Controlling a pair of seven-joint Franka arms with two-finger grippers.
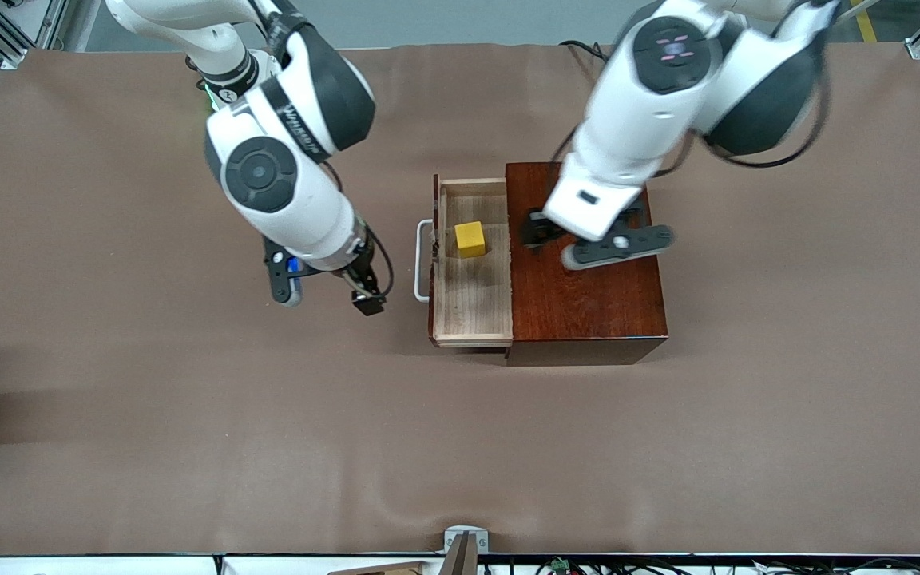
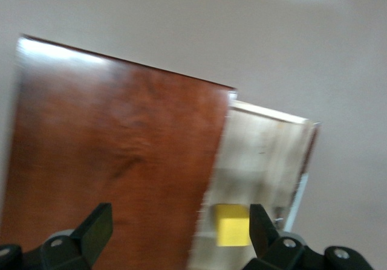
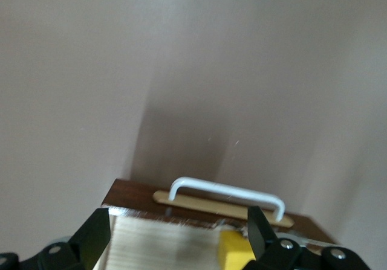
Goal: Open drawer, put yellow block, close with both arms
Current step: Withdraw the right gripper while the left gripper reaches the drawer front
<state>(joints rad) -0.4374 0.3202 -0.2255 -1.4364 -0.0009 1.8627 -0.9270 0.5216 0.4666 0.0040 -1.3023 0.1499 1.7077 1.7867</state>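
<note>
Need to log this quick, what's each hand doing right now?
Left hand: open, empty, over the box.
Right hand: open, empty, by the drawer handle.

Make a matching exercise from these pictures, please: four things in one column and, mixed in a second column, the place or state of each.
Things
1. yellow block
2. drawer
3. left gripper
4. right gripper

Places or states
a. open, over the wooden box
b. pulled out of the box
c. lying in the tray
d. open, over the table in front of the handle

Pairs: 1-c, 2-b, 3-a, 4-d
</note>
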